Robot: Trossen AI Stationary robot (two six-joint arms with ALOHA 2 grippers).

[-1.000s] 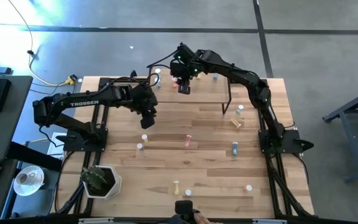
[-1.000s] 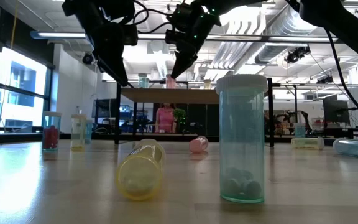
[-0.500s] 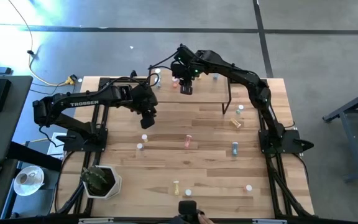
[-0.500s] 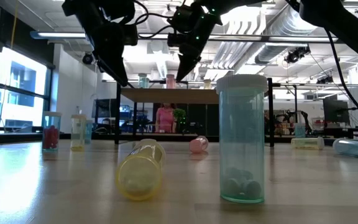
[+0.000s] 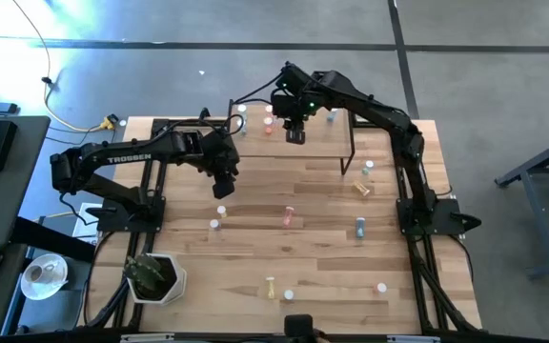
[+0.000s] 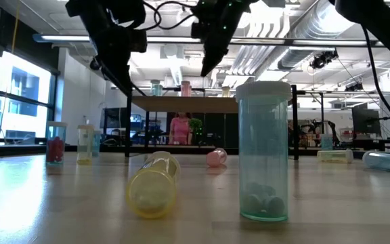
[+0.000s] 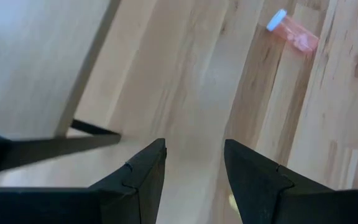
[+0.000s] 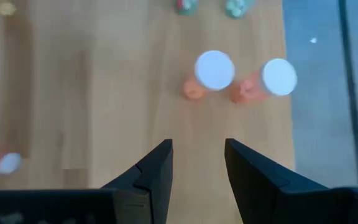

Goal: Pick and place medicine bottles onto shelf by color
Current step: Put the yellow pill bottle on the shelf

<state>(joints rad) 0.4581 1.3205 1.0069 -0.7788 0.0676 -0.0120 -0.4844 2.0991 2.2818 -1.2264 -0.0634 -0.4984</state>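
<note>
The right gripper point(image 5: 295, 136) hangs above the shelf point(image 5: 327, 146), fingers spread and empty; in its wrist view two pink-red bottles point(image 8: 215, 73) stand upright side by side on the board just ahead of the fingertips. The left gripper point(image 5: 225, 185) hovers over the table point(image 5: 322, 276) at about nine o'clock from the shelf, fingers likewise parted and holding nothing, with a lying pink bottle point(image 7: 293, 34) ahead of it.

Risk, as I judge it: the right arm is close over the standing pair, and a careless sideways or downward move could clip a cap and topple a bottle off the narrow board. The shelf's thin black legs also sit near both arms' paths.

The shelf, a small light-wood board on black legs, sits at twelve o'clock on the table. The bottles are tiny, white-capped and translucent. Several already stand along the shelf's far edge; others are scattered across the table from about two round to nine o'clock, some upright, some tipped. Near the low camera stand a blue-green bottle point(image 6: 263, 150) and a yellow one point(image 6: 154, 184) lying down.
</note>
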